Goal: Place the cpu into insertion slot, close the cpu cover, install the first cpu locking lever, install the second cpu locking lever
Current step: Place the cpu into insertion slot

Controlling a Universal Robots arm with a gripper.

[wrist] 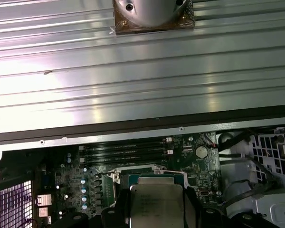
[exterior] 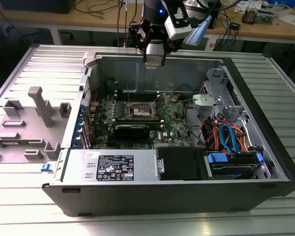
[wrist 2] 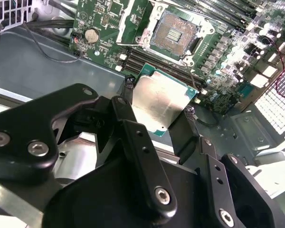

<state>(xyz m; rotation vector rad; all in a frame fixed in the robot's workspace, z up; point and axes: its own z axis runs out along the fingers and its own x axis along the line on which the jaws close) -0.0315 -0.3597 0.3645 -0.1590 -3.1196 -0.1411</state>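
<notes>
My gripper (wrist 2: 159,107) is shut on the cpu (wrist 2: 156,92), a flat silver square chip with a green edge, pinched at two opposite sides by the black fingers (wrist 2: 127,114). In the exterior view the gripper (exterior: 153,62) hangs above the back wall of the open computer case, well above the green motherboard (exterior: 174,125). The insertion slot (wrist 2: 173,32) lies open below and ahead of the chip, its dark contact field bare inside a silver rim. It sits mid-board in the exterior view, insertion slot (exterior: 141,112). In the first wrist view the cpu (wrist: 156,202) covers most of the slot.
The case (exterior: 137,169) lies open on a ribbed metal table (exterior: 34,196). A drive cage (exterior: 216,98) and coloured cables (exterior: 226,135) fill the exterior view's right part. Grey fixtures (exterior: 39,105) stand on the table at the exterior view's left. Memory slots (wrist: 126,152) run beside the socket.
</notes>
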